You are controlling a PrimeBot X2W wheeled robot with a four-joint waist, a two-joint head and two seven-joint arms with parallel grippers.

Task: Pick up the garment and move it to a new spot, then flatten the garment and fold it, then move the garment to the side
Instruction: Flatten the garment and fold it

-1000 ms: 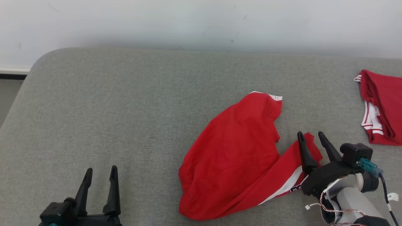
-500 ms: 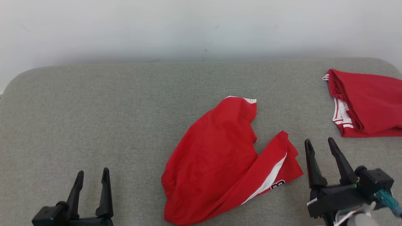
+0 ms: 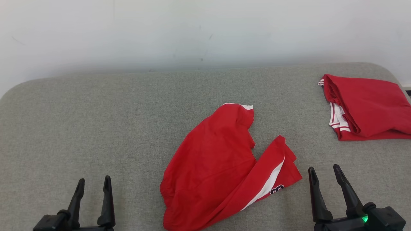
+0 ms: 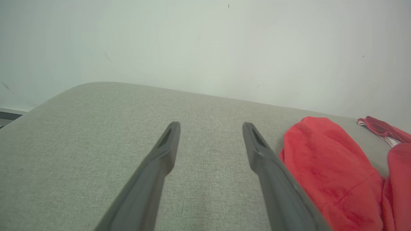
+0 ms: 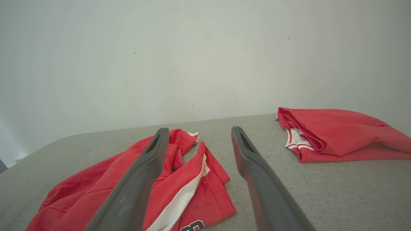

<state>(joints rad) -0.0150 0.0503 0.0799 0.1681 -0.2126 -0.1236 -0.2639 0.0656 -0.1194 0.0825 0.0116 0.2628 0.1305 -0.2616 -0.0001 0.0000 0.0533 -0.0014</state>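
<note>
A crumpled red garment [image 3: 218, 166] with a white stripe and a dark number lies loose on the grey cushioned surface, near the middle front. In the left wrist view the garment [image 4: 324, 170] sits to the right of my fingers, and in the right wrist view the garment [image 5: 135, 189] lies to the lower left. My right gripper [image 3: 323, 172] stands open at the lower right, just right of the garment's striped corner and apart from it. At the lower left my left gripper [image 3: 93, 182] is open, with nothing between its fingers.
A second red garment [image 3: 366, 107], folded, with white trim, rests at the far right of the grey surface [image 3: 96, 128]; in the right wrist view this folded garment [image 5: 334, 134] is at the right. A pale wall [image 3: 192, 32] runs behind the surface's rounded back edge.
The right gripper has drawn back from the garment's striped corner toward the lower right, leaving the cloth lying free. The camera has turned right, shifting the whole scene left.
</note>
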